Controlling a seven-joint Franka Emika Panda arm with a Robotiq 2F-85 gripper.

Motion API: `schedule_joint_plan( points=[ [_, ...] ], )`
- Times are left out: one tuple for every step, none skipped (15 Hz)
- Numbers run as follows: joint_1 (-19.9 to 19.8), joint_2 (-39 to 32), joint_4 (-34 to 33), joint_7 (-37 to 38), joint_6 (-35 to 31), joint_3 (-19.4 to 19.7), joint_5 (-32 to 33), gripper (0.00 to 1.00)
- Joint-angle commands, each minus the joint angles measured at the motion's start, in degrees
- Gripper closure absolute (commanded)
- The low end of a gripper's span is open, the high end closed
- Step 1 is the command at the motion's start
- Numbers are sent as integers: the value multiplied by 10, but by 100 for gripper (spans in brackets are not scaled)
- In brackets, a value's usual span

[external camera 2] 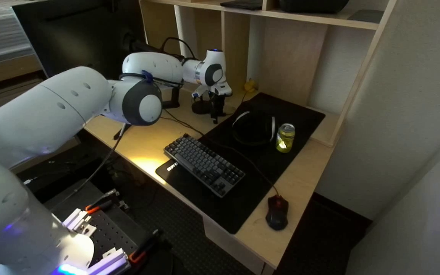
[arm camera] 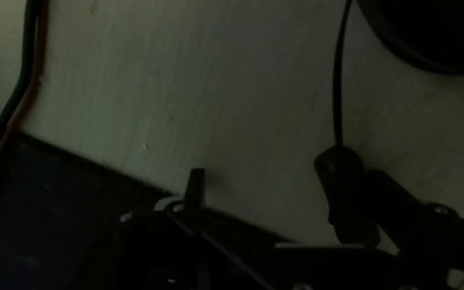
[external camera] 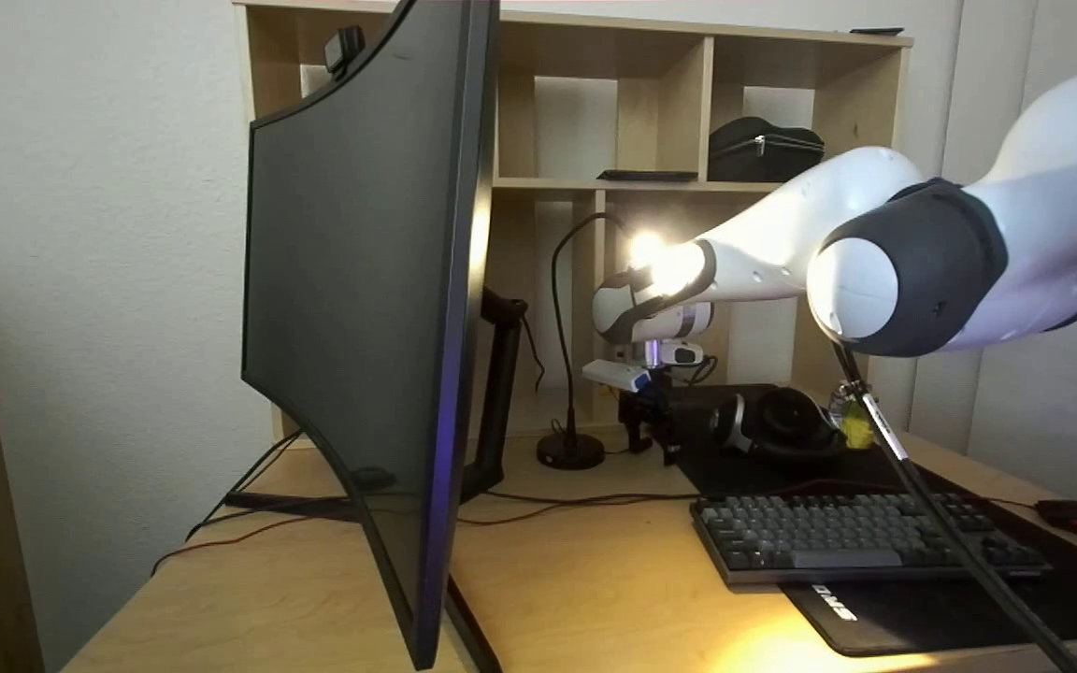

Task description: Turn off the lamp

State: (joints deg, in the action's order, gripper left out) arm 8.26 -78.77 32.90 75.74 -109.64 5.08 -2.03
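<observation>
Low down, angular black fingers [arm camera: 195, 187] stand spread beside the lit, thin-necked, round-based lamp [external camera: 570, 452].

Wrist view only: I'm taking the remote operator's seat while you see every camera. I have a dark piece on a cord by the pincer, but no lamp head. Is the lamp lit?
Observer: Yes. In an exterior view the lamp head glows brightly.
Operator: Is it near the robot arm?
Observer: It appears close beside the robot arm in that picture, but I cannot tell whether they touch.
Operator: Anything upright on the dark mat outside my frame?
Observer: Yes, a yellow can stands there, near the headphones.
</observation>
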Motion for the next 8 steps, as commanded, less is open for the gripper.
schedule_joint_plan(
  points=[
    [1, 0, 0, -7, 0, -4, -2, 25],
    [2, 1, -1, -7, 0, -4, -2, 26],
    [2, 2, -2, -6, -1, -4, -3, 32],
    [2, 3, -4, -6, -1, -5, -3, 40],
    [2, 4, -4, -6, 0, -5, -3, 45],
    [1, 4, -6, -7, -1, -5, -3, 55],
    [1, 4, -7, -7, -1, -5, -3, 61],
    [0, 4, -8, -7, -1, -5, -3, 68]
  ],
)
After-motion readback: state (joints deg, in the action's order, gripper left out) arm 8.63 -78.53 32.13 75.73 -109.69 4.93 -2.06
